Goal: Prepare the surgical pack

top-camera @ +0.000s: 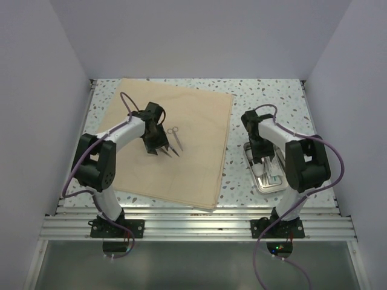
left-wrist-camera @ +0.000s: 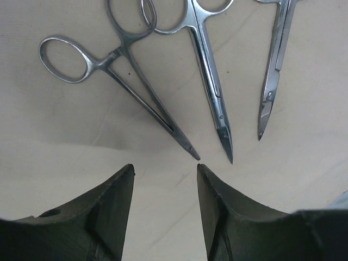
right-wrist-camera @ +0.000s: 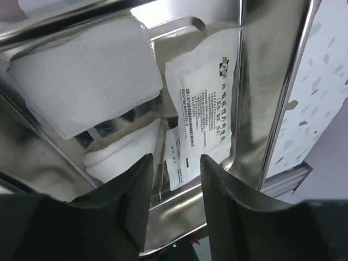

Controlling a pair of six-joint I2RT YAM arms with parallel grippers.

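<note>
While our left gripper (left-wrist-camera: 165, 171) gapes empty near 3 instruments (left-wrist-camera: 206, 70) on the cloth (left-wrist-camera: 65, 152), the right gripper (right-wrist-camera: 176, 160) hangs parted, empty, in the tray (right-wrist-camera: 274, 76). Closing there, we may snag gauze (right-wrist-camera: 81, 76) with the packet (right-wrist-camera: 204, 103).

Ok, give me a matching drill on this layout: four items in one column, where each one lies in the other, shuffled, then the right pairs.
Items:
1. tan cloth sheet
2. steel tray
3. steel forceps
4. white gauze square

Places:
A. inside the tray
B. spread over the left part of the table
C. on the bare table, right of the cloth
D. lying on the cloth

Pairs: 1-B, 2-C, 3-D, 4-A
</note>
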